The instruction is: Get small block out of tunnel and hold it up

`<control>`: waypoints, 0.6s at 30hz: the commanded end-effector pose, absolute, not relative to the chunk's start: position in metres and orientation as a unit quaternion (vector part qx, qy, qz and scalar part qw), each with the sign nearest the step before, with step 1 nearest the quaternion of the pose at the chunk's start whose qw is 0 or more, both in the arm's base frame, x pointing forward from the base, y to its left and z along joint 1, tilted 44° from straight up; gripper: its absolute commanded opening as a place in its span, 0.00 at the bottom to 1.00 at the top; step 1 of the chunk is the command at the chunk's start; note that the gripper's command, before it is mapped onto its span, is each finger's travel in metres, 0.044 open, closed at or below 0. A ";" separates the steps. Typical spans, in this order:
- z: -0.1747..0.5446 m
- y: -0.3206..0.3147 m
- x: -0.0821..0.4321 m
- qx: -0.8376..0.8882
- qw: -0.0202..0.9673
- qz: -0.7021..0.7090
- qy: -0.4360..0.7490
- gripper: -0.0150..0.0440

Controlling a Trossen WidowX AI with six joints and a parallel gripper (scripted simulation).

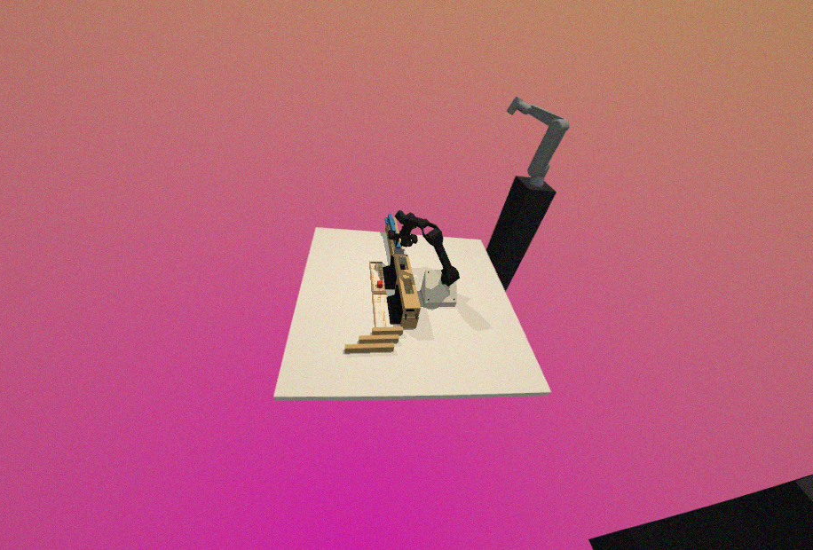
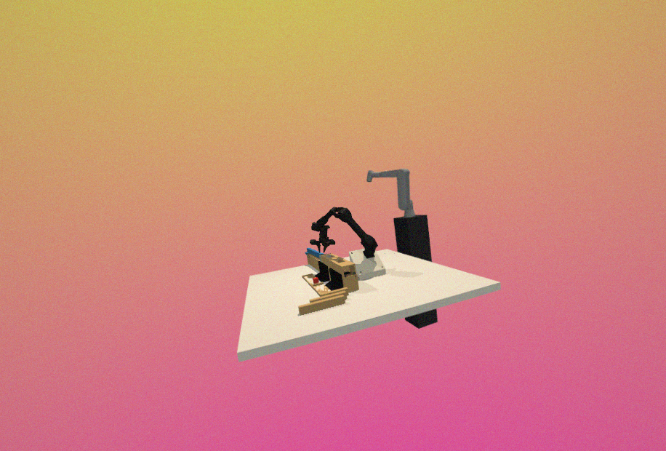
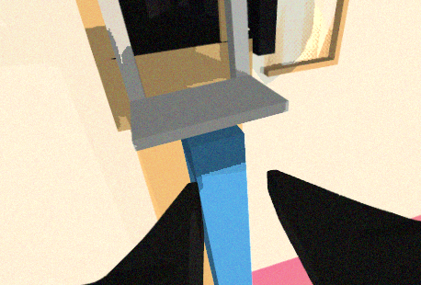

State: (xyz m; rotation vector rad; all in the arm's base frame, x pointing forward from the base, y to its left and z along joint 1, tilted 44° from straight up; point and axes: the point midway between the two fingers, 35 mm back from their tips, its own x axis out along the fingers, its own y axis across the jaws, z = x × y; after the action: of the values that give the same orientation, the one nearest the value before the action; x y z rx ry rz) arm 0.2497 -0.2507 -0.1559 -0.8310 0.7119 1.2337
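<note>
The long blue handle (image 1: 390,222) (image 2: 313,251) (image 3: 226,221) sticks out from the tunnel's (image 1: 412,300) (image 2: 351,283) (image 3: 108,83) far end, its long axis roughly in line with the tunnel; the jaws stand partly open astride it, a gap showing on one side

From my station I count one desk (image 1: 329,373) (image 2: 270,329) (image 3: 28,138). Near its bottom edge in the top view I get three loose wooden rods (image 1: 369,348) (image 2: 321,305). Further in from the edges, I make it one wooden tunnel housing (image 1: 410,298) (image 2: 350,265) (image 3: 103,60), one blue handle (image 1: 389,221) (image 2: 313,251) (image 3: 226,211) and one red block (image 1: 380,284) (image 2: 315,280). I tally two arms: one black arm (image 1: 444,253) (image 2: 355,229), one grey arm (image 1: 548,145) (image 2: 403,190). Beyond the desk's right edge, I count one black pedestal (image 1: 521,220) (image 2: 414,239) under the grey one.
</note>
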 end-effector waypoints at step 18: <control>-0.154 -0.245 0.250 -0.368 0.680 0.551 0.316 1.00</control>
State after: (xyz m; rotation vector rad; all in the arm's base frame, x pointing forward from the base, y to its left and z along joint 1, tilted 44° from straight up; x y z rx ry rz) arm 0.2492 -0.2475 -0.1522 -0.8267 0.7104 1.2431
